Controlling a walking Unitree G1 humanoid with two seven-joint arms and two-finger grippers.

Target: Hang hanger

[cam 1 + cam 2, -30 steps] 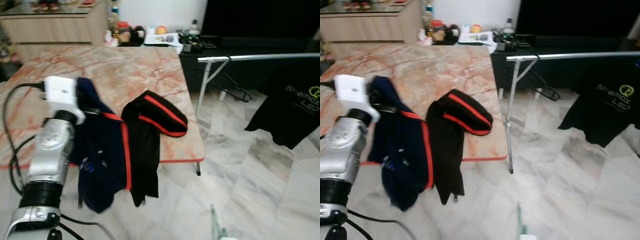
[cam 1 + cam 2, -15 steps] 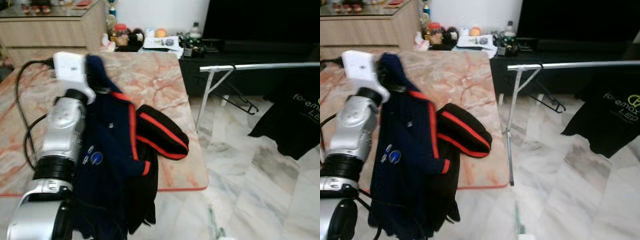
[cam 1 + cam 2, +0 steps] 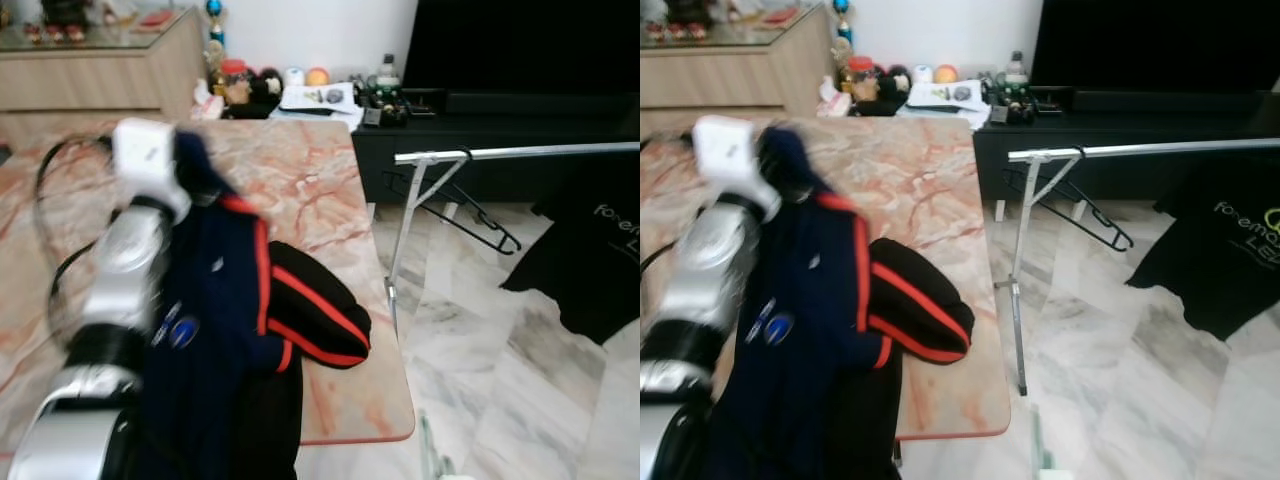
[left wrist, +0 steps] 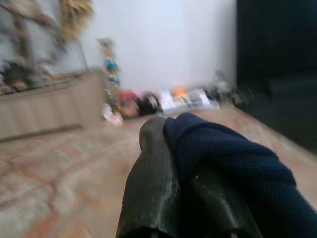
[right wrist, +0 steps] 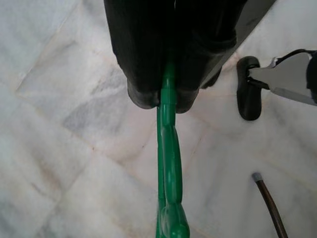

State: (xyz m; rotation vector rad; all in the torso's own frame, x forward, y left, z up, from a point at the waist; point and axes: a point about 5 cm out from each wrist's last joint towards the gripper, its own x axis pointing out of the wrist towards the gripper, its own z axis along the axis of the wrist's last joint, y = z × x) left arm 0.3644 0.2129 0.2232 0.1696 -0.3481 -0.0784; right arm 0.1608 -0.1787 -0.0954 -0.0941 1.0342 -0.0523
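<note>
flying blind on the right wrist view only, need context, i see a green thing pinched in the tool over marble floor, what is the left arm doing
Observer: The left tool is raised over the marble table, pinched on a navy garment.
Operator: is there somewhere to hang it
Observer: Yes, a metal rail stands to the robot's right of the table, with a black hanger on it.
Operator: anything else on that rail
Observer: A black t-shirt with pale lettering hangs further along it.
Operator: table clear otherwise
Observer: No, a black garment with red stripes lies at its near edge.
</note>
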